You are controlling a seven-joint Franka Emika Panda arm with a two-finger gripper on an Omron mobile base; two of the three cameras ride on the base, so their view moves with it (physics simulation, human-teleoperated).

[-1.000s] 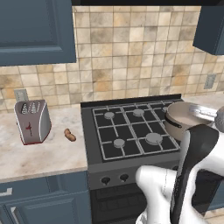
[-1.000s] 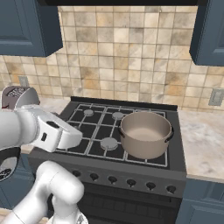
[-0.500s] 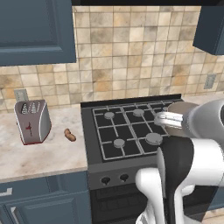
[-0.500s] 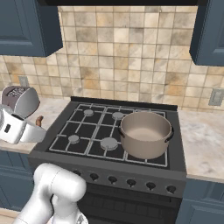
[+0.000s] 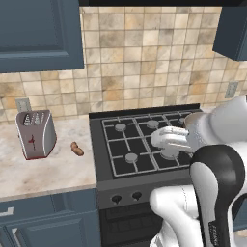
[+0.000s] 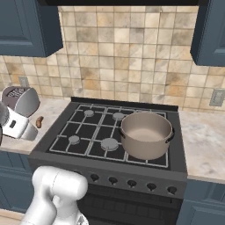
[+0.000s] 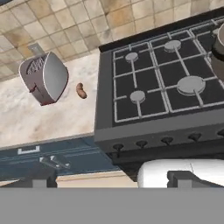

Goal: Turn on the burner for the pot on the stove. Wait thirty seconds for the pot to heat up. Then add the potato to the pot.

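The pot (image 6: 146, 134) stands on the front right burner of the stove (image 6: 88, 132), with nothing inside it; its edge also shows as the pot (image 7: 218, 52) in the hand view. The potato (image 5: 76, 148) lies on the counter left of the stove, just right of the toaster, and appears again as the potato (image 6: 39, 121) and the potato (image 7: 81, 90). My gripper (image 7: 113, 180) hangs open, high above the stove's front edge, with its dark fingertips (image 7: 40, 178) wide apart and nothing between them. The front knobs (image 7: 140, 143) sit below it.
A silver toaster (image 5: 34, 134) stands on the left counter near the wall. My white arm (image 5: 217, 144) covers the right side of the stove in the left base view, and a link (image 6: 16, 125) crosses the toaster in the right base view. Blue cabinets hang above.
The arm has swung across: its upper links moved out to the left in the right base view and up and left in the left one. Pot, potato and toaster stayed put.
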